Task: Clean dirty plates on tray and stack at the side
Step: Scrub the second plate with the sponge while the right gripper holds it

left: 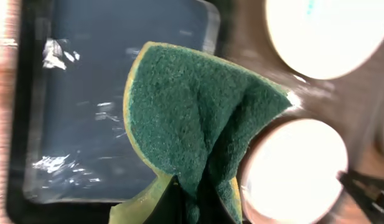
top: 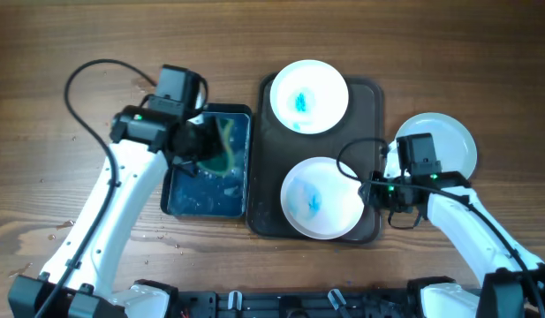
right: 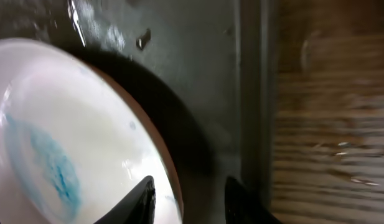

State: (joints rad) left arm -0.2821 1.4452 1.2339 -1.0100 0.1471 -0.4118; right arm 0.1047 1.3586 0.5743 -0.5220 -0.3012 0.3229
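Nearest the overhead lens are two white arms. The left gripper (top: 200,141) hangs over one black basin (top: 193,194) of blue water, clenched on one green-and-yellow sponge (top: 221,148). One brown tray (top: 270,150) lies just beside the basin and carries two dirty plates, a far plate (top: 309,95) and a near plate (top: 321,198), each smeared blue in the middle. A third plate (top: 449,141), plain white, sits on the table (top: 78,203) right of the tray, partly under the right arm. The right gripper (top: 373,192) is at the near plate's right edge.

Left wrist view: the sponge, folded and pinched at its lower end, fills the middle above the basin. Two plates show at the right.

Right wrist view: two dark fingertips (right: 144,193) straddle the near plate's rim. Whether they pinch it I cannot tell.
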